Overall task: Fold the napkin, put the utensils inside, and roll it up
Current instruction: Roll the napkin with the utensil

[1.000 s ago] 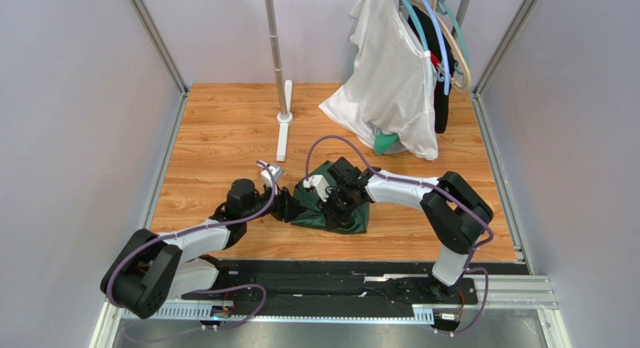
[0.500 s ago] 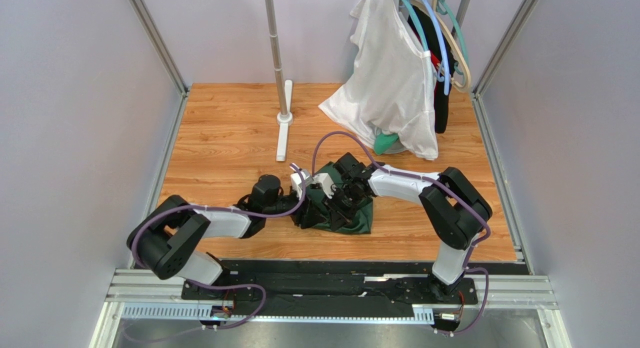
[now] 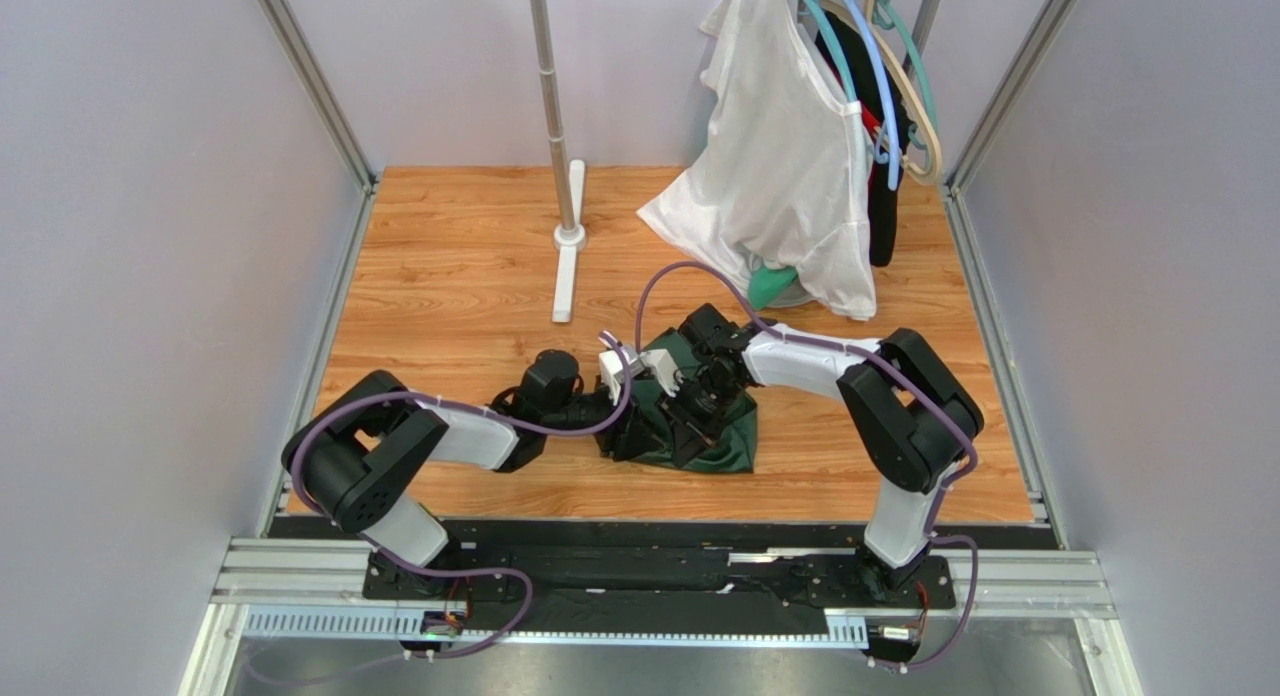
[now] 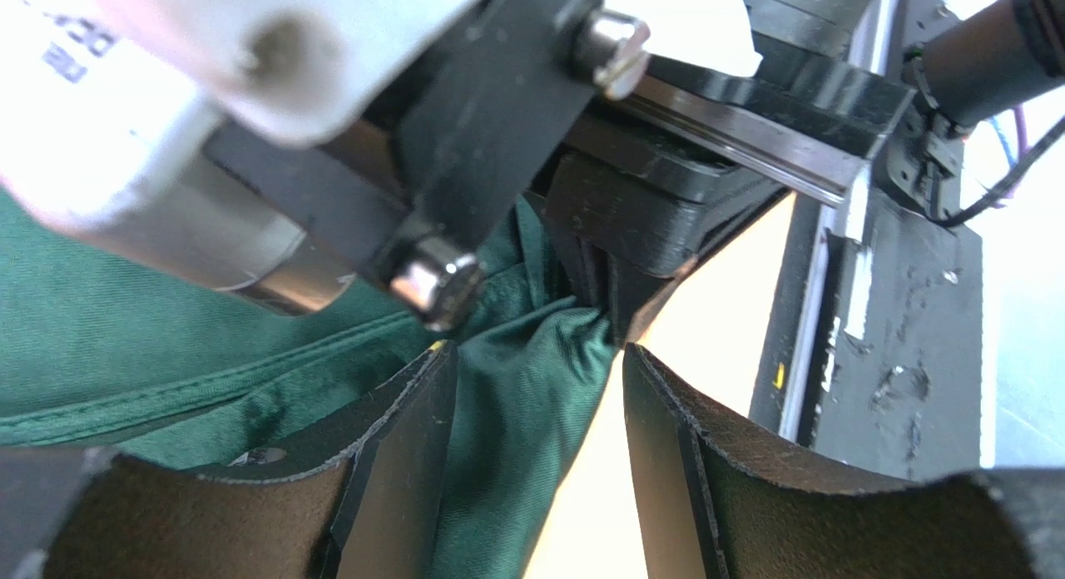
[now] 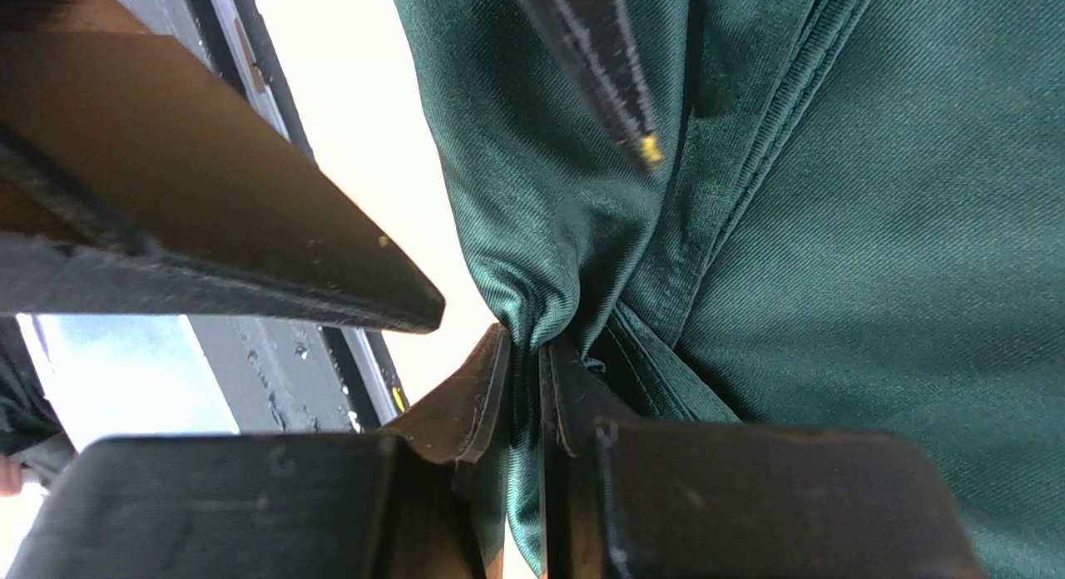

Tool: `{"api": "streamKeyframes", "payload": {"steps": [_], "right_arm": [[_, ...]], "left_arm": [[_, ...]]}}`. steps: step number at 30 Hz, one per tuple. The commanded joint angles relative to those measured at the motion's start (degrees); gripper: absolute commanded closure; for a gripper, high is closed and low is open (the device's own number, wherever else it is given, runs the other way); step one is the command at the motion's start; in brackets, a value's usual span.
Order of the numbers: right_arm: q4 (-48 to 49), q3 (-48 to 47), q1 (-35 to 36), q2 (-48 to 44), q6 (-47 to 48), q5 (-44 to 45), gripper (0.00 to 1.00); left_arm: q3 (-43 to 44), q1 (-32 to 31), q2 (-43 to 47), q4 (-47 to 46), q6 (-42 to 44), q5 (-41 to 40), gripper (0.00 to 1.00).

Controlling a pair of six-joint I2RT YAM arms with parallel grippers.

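The dark green napkin (image 3: pixel 718 438) lies bunched on the wooden table between the two arms. My right gripper (image 3: pixel 696 404) is shut on a gathered fold of the napkin (image 5: pixel 825 230), seen pinched between its pads in the right wrist view. My left gripper (image 3: pixel 628 419) is open, its fingers (image 4: pixel 413 442) either side of a hanging fold of the napkin (image 4: pixel 531 404), right below the right gripper's body. No utensils show in any view.
A white garment (image 3: pixel 781 156) on hangers hangs at the back right, with a brighter green garment (image 3: pixel 769 287) beneath it. A metal stand pole (image 3: pixel 553 111) with a white base stands at the back centre. Black rails (image 3: pixel 676 569) run along the near edge.
My left arm has reached right, bringing its gripper up to the napkin beside the right gripper. The right gripper has shifted slightly right, still holding the cloth.
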State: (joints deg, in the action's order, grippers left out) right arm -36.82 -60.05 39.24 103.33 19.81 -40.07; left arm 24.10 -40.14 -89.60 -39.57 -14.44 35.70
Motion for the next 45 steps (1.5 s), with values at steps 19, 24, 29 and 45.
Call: {"api": "streamKeyframes", "payload": {"steps": [19,24,29,45], "right_arm": [[1.8,-2.1,-1.7,0.3,0.6,-2.7,1.0],[1.6,-2.3,-1.8,0.3,0.6,-2.7,1.0],[1.5,-2.5,-2.2,0.7,0.8,-3.4,1.0],[1.3,-2.9,-2.8,1.2,1.0,-4.5,1.0]], "left_arm": [[-5.7,-2.6,-0.8,-17.8,-3.8,-2.9,0.35],[-2.7,-2.9,-0.1,-11.4,0.1,-1.1,0.36],[-1.1,-4.6,-2.6,-10.0,1.3,-1.0,0.36],[0.8,-9.3,-5.3,0.1,3.1,-12.7,0.42]]}}
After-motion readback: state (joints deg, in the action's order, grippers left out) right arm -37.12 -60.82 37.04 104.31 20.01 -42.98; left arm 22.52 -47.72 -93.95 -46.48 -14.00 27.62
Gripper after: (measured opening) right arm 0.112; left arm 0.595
